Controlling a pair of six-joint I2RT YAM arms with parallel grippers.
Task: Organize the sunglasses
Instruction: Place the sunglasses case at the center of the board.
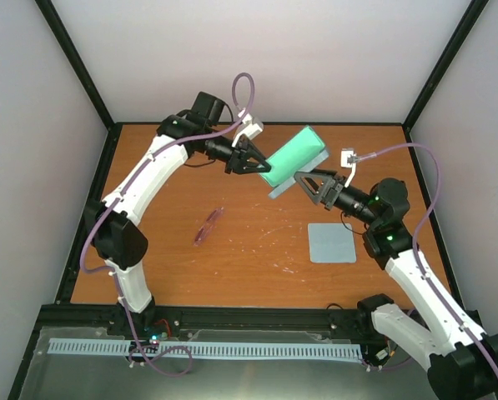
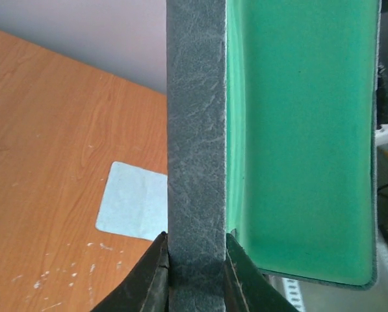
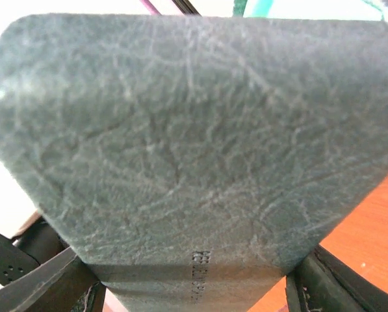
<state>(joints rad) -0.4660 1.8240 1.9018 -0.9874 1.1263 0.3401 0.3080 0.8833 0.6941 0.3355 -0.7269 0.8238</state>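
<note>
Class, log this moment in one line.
left gripper: shut on case | right gripper: opening, letting go of case | case: open, held up | sunglasses: on table

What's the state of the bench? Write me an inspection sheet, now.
Surface: wooden table, white scuffs.
Job's things: sunglasses folded, lying on the table, untouched.
Clutter: open case held aloft, green lining; cloth flat.
Pincers: left pincer shut on case wall; right pincer opening, letting go of its other flap.
Cables: purple cables along both arms.
Surroundings: pale walls, black frame.
</note>
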